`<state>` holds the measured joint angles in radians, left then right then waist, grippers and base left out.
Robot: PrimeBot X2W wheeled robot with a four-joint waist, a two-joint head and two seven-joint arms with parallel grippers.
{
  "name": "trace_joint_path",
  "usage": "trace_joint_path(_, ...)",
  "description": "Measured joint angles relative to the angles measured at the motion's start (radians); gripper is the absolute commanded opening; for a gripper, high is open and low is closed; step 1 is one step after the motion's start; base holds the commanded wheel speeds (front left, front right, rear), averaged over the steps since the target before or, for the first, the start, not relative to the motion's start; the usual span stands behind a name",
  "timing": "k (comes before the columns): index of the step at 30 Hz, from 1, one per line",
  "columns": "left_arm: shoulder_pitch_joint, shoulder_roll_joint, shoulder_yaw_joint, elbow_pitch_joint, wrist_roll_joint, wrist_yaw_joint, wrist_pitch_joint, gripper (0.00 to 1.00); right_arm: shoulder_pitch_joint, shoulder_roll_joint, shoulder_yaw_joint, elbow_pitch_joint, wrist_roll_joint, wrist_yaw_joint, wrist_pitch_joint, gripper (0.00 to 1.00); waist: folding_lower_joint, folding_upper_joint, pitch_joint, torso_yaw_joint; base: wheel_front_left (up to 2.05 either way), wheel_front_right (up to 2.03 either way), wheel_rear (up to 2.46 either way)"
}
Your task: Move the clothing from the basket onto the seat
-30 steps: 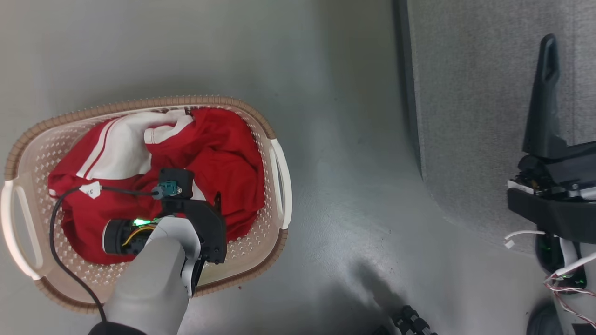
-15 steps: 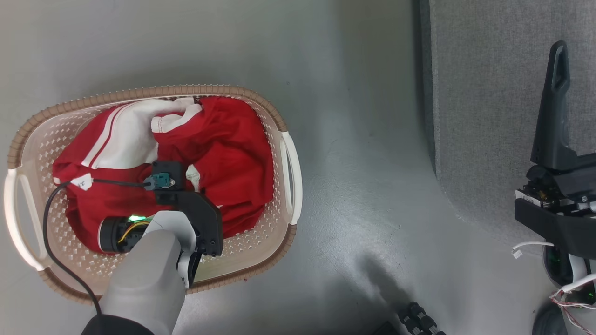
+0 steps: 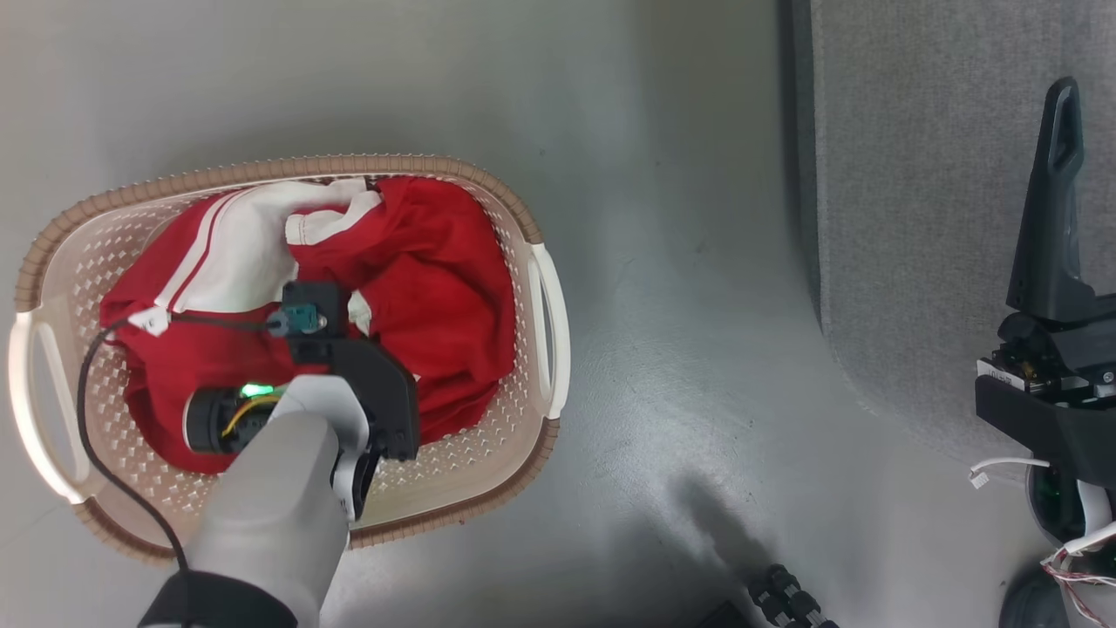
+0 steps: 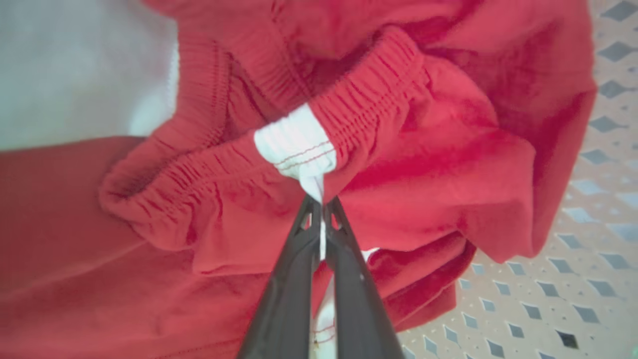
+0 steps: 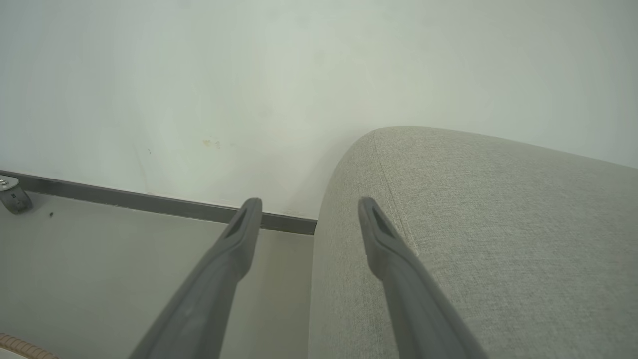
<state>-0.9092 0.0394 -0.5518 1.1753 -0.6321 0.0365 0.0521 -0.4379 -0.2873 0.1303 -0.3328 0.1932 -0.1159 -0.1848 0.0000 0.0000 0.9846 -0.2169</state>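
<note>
The left pincer (image 4: pixel 321 205) is clenching tight on the clothing (image 3: pixel 436 288), both dark fingers (image 4: pixel 294 279) pressed together with a sliver of white fabric pinched between them. In the left wrist view it is biting just under a small white ribbed patch (image 4: pixel 296 147) set into a gathered red elastic waistband (image 4: pixel 364 104). The fabric is looking soft and bright red, bunching in loose folds around the grip.

From the head view, the clothing is sitting in a crumpled heap inside the basket (image 3: pixel 514 218), filling most of it. A broad white panel (image 3: pixel 235 262) with thin white stripes beside it is lying toward the far left of the heap, and a white-edged fold is curling over near the top. The pale left forearm (image 3: pixel 270 506) is reaching down into the basket from the near side, its wrist covering the middle of the heap.

The basket is cream with small perforations, a brown rim and a white handle (image 3: pixel 549 323) on the side facing the seat, and it is standing on the grey floor (image 3: pixel 663 262).

The seat (image 3: pixel 915 218), grey and woven, is lying off to the right, apart from the basket with bare floor between them. The right pincer (image 5: pixel 309 209) is hanging released, fingers spread wide with nothing between them, over the seat's rounded corner, with a pale wall (image 5: pixel 249 75) and a dark skirting strip (image 5: pixel 149 202) beyond.
</note>
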Motion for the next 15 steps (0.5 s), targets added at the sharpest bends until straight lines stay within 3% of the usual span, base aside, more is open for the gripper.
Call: trace_joint_path(15,0.01,-0.001,-0.019,-0.012,-0.009,-0.029,-0.131,0.0,-0.022,0.003,0.016,0.115,0.003,0.007,-0.003,1.0,-0.0002,0.0,-0.069,0.049,0.0,0.0,0.0)
